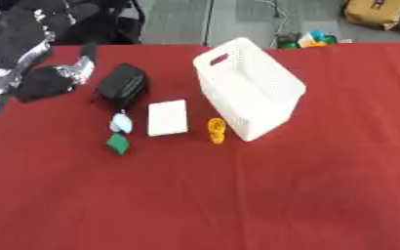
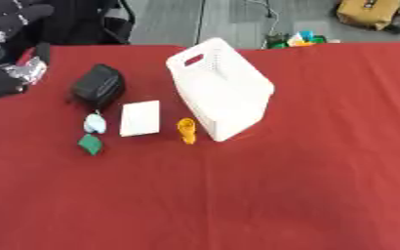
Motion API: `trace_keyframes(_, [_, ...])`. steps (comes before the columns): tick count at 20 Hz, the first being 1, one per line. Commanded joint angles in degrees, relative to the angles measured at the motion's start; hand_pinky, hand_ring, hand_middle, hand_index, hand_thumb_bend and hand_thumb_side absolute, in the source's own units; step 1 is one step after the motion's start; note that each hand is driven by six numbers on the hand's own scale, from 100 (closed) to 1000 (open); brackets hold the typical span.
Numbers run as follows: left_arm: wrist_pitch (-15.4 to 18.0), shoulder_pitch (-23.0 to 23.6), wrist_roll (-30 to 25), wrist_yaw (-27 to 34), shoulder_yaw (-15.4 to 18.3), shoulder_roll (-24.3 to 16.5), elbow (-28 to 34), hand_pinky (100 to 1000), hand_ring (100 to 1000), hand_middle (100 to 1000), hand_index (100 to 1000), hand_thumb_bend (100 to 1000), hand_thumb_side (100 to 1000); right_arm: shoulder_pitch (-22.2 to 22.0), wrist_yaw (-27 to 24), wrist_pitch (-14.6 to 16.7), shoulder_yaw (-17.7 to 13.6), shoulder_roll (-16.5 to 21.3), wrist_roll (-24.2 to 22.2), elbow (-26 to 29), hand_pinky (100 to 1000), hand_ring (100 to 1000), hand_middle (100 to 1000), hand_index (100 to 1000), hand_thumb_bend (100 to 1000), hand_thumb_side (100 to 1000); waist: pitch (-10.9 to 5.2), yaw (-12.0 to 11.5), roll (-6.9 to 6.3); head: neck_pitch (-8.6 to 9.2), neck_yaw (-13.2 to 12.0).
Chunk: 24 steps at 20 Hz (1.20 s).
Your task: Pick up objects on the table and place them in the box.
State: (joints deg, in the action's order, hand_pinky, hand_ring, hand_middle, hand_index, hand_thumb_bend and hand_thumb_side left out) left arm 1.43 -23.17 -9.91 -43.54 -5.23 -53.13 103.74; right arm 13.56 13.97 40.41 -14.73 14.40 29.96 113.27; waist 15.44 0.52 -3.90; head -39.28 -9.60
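Note:
A white perforated box [image 1: 250, 88] lies tilted on the red table [image 1: 280, 195], its handle slot toward the back. To its left lie an orange object [image 1: 216, 130], a flat white card-like box [image 1: 168, 117], a black pouch [image 1: 122, 86], a small light-blue object [image 1: 121, 124] and a small green object [image 1: 117, 143]. My left hand [image 1: 48, 80] hovers at the table's left edge, just left of the black pouch, open and holding nothing. My right hand shows in no view.
Beyond the table's far edge are a black chair [image 1: 101, 19], some colourful items [image 1: 310, 39] and a tan bag [image 2: 370, 12] on the floor. Bare red cloth spreads across the front and right of the table.

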Motion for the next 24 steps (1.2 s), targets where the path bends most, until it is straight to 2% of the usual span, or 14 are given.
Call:
trace_keyframes(1, [0.9,-2.9,-2.1,0.1,-1.0,-3.7,-4.8,1000,1000,1000,1000,100,1000,0.2,-0.7,0.6,0.2,1.4,0.7,1.3,627,617,662,758,100,993,-1.24,0.1,0.07,-0.45,-0.4])
trace_keyframes(4, [1.1,-6.0,-1.5,0.6,-2.5,-3.5,-9.6,1000,1000,1000,1000,100,1000,0.1,-0.9,0.5,0.4,1.3,0.5,1.3,627,617,660,755,100,987,-1.29,0.2,0.13,-0.47,-0.6])
trace_keyframes(9, [0.3,-10.3,0.6,4.9,-4.9,-1.7,-16.6,1000,1000,1000,1000,100,1000,0.0,-1.0,0.4,0.4,1.2,0.4,1.3,626,617,659,753,100,986,-1.24,0.2,0.25,-0.42,-0.7])
trace_keyframes(13, [-3.6,-14.2,0.2,14.0,-6.4,2.3,-20.2,1000,1000,1000,1000,100,1000,-0.1,-1.1,0.3,0.5,0.9,0.2,1.3,627,617,657,746,100,981,-1.14,0.4,0.56,-0.07,-1.0])
trace_keyframes(18, [-9.3,-16.3,0.1,26.8,-7.9,5.0,-20.0,1000,1000,1000,1000,100,1000,-0.2,-1.2,0.1,0.5,0.7,0.2,1.3,626,616,654,740,100,976,-1.03,0.5,0.8,0.15,-1.2])
trace_keyframes(21, [-11.2,-16.5,-1.0,29.3,-9.5,6.0,-18.6,1000,1000,1000,1000,100,1000,-0.1,-1.3,-0.1,0.6,0.6,0.1,1.3,626,615,651,731,100,971,-1.01,0.6,0.8,0.07,-1.4])
trace_keyframes(24, [-12.3,-17.1,-3.1,28.8,-10.2,7.8,-18.3,1000,1000,1000,1000,100,1000,-0.1,-1.5,-0.3,0.8,0.4,-0.1,1.3,626,613,649,726,100,967,-1.03,0.8,0.87,0.3,-1.5])
